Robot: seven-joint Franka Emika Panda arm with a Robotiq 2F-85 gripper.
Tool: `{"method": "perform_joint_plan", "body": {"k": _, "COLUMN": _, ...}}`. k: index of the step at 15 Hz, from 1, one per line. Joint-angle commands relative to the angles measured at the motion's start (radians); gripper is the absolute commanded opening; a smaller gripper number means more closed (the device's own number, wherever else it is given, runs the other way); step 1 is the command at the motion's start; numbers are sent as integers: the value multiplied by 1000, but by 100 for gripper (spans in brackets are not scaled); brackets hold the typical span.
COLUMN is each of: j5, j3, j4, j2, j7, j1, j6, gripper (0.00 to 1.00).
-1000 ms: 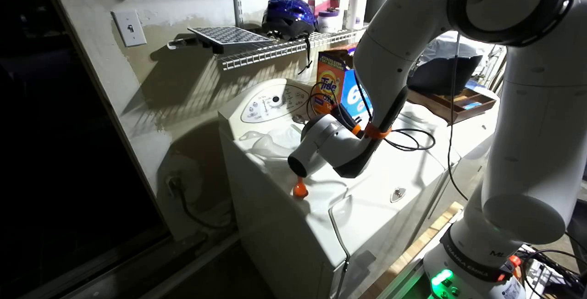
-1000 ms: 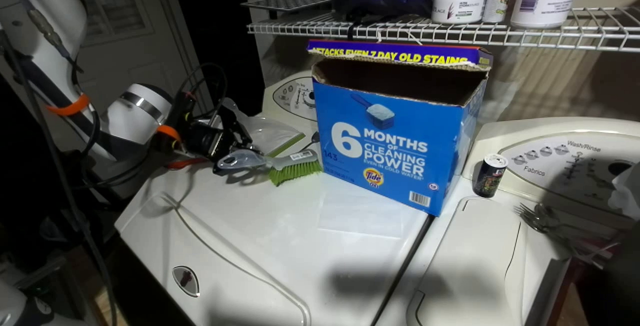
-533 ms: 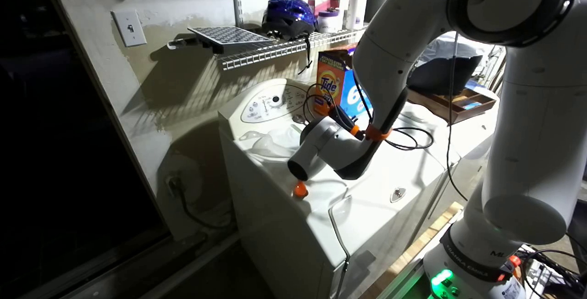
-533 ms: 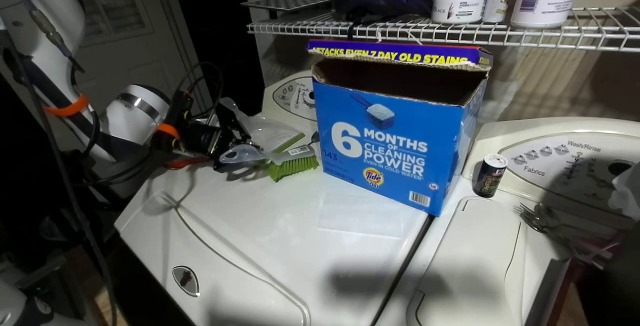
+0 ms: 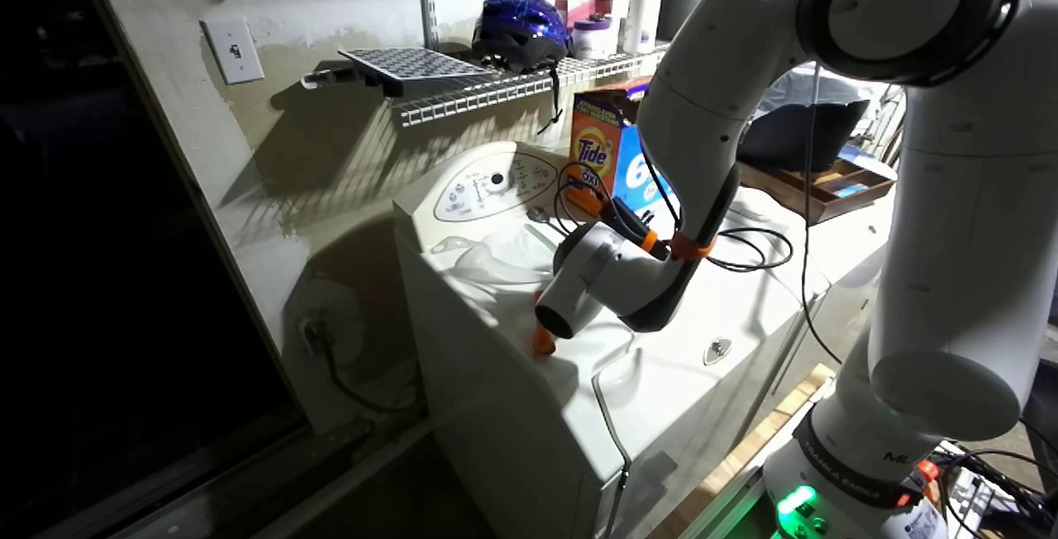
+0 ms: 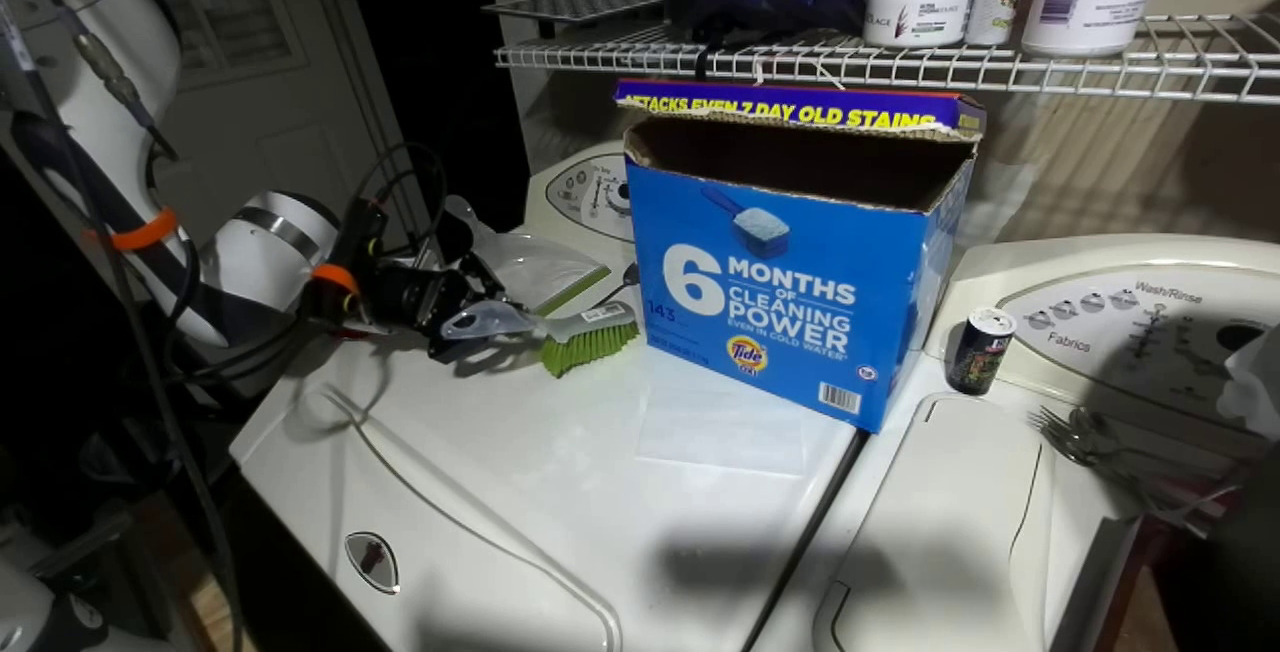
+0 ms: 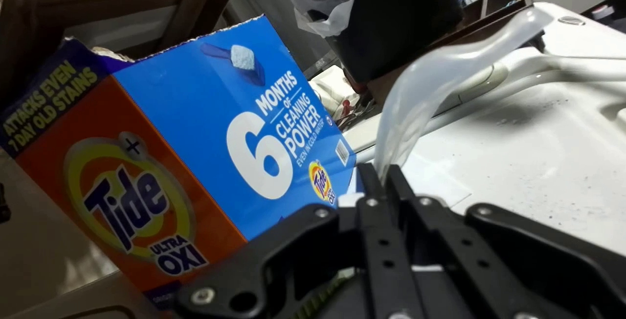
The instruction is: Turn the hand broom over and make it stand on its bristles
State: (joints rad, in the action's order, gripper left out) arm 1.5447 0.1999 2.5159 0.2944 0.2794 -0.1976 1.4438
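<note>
The hand broom (image 6: 592, 337) has a translucent grey handle and green bristles. In an exterior view its bristles point down at the white washer top; whether they touch it I cannot tell. My gripper (image 7: 384, 174) is shut on the handle, which rises from between the fingertips and curves to the upper right in the wrist view. The broom's head is mostly hidden behind the gripper there; a strip of green shows through the linkage. The gripper (image 6: 465, 297) also shows in an exterior view, left of the bristles. In an exterior view the arm hides the broom.
A large open Tide box (image 6: 750, 282) stands close beside the bristles. A translucent dustpan (image 6: 535, 262) lies behind the gripper, also seen in an exterior view (image 5: 496, 264). An orange object (image 5: 543, 342) lies near the washer's edge. A wire shelf (image 6: 880, 72) hangs above the box.
The arm dips slightly and shifts right in an exterior view, uncovering more of the orange object. The held broom moves a little; its bristle end sits slightly lower than half a second ago.
</note>
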Motion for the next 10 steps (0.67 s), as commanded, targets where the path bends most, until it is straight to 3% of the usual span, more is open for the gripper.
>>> {"method": "perform_joint_plan", "body": {"k": 1, "j5": 52, "j3": -2, "j4": 19, "j2": 20, "j7": 1, "j1": 6, "j6": -24, "gripper": 2}}
{"method": "perform_joint_plan", "body": {"k": 3, "j5": 53, "j3": 0, "j4": 24, "j2": 27, "j7": 4, "j1": 6, "j6": -25, "gripper": 4}}
{"method": "perform_joint_plan", "body": {"k": 4, "j5": 52, "j3": 0, "j4": 25, "j2": 27, "j7": 7, "j1": 7, "j6": -25, "gripper": 31}}
{"method": "perform_joint_plan", "body": {"k": 5, "j5": 51, "j3": -1, "j4": 26, "j2": 27, "j7": 9, "j1": 7, "j6": -26, "gripper": 33}}
{"method": "perform_joint_plan", "body": {"k": 10, "j5": 50, "j3": 0, "j4": 21, "j2": 21, "j7": 8, "j1": 9, "j6": -25, "gripper": 66}}
